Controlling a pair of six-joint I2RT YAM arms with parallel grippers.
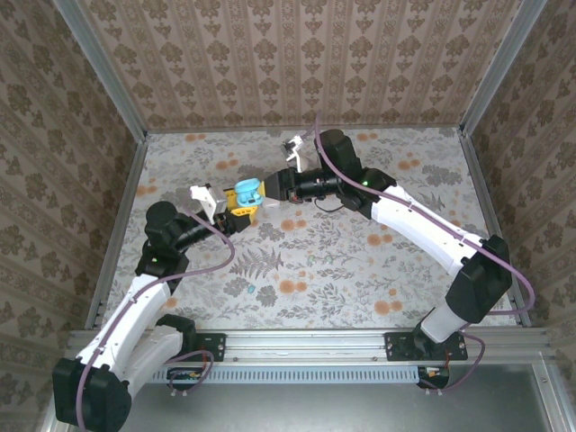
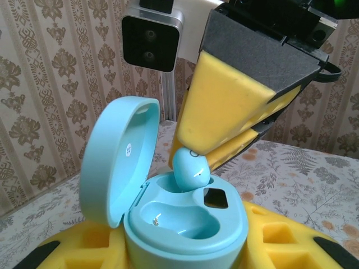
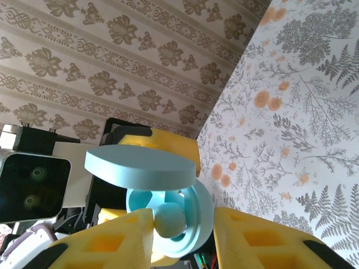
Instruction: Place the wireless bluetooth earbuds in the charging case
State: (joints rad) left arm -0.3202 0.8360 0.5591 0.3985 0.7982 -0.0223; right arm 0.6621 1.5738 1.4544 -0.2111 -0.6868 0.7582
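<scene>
Holds the case (image 2: 185, 224) clamped in the left gripper (image 1: 238, 209), left of centre and clear of the table (image 1: 360, 261), lid (image 2: 112, 157) thrown back toward the far wall to bare both sockets. Stands the teal earbud (image 2: 190, 170) in one socket, long axis near upright, rounded end up. Shows the right gripper (image 3: 182, 235) just right, jaws parted slightly wider than the earbud, probably to grip it.

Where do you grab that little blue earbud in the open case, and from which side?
Pinch the earbud by its rounded upper half, the part sticking out of the charging case. Its lower end sits down inside, out of reach. Come from above, on the side away from the raised lid, which blocks the hinge side.
</scene>
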